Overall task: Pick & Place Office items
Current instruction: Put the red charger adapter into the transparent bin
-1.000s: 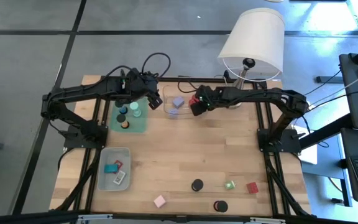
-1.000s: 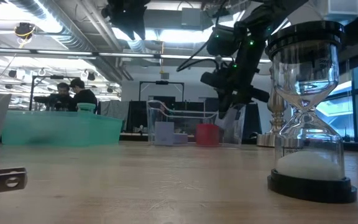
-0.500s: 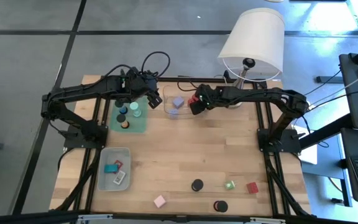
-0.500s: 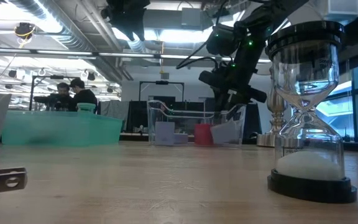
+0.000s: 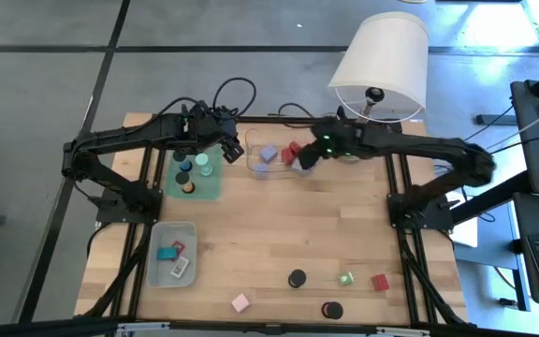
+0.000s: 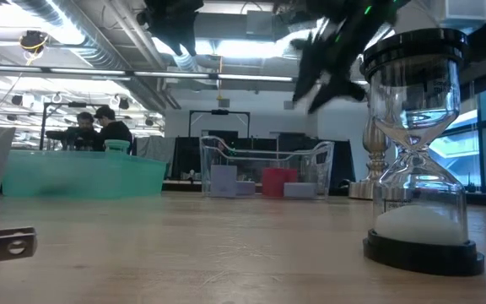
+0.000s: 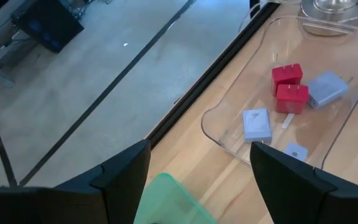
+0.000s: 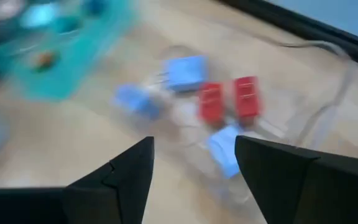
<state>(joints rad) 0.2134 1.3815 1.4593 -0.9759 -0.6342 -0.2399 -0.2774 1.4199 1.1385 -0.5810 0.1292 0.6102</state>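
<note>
The office items lie scattered. Two red blocks [image 7: 289, 86] and several lilac blocks [image 7: 257, 124] rest on the floor of the clear tray [image 5: 254, 161]. Black caps [image 5: 184, 177] sit in the green tray [image 5: 215, 187]. A teal block [image 5: 166, 253] and flat labelled pieces lie in the grey tray [image 5: 156, 273]. My right gripper [image 5: 303, 163] hangs open above the clear tray's right end, with nothing between its fingers [image 8: 194, 168]. My left gripper [image 5: 230, 148] waits open between the green and clear trays, over the table's far edge [image 7: 197, 180].
Near the front edge lie two black caps [image 5: 297, 278], a green block [image 5: 345, 279], a red block [image 5: 380, 282] and a pink block [image 5: 240, 302]. A white-shaded lamp [image 5: 382, 56] stands at the far right. An hourglass-shaped object [image 6: 416, 152] stands close to the low camera.
My right gripper has let go of a lilac block, which now lies in the clear tray beside the two red ones. It has then risen quickly out of the tray and drawn back a little toward the table's right.
</note>
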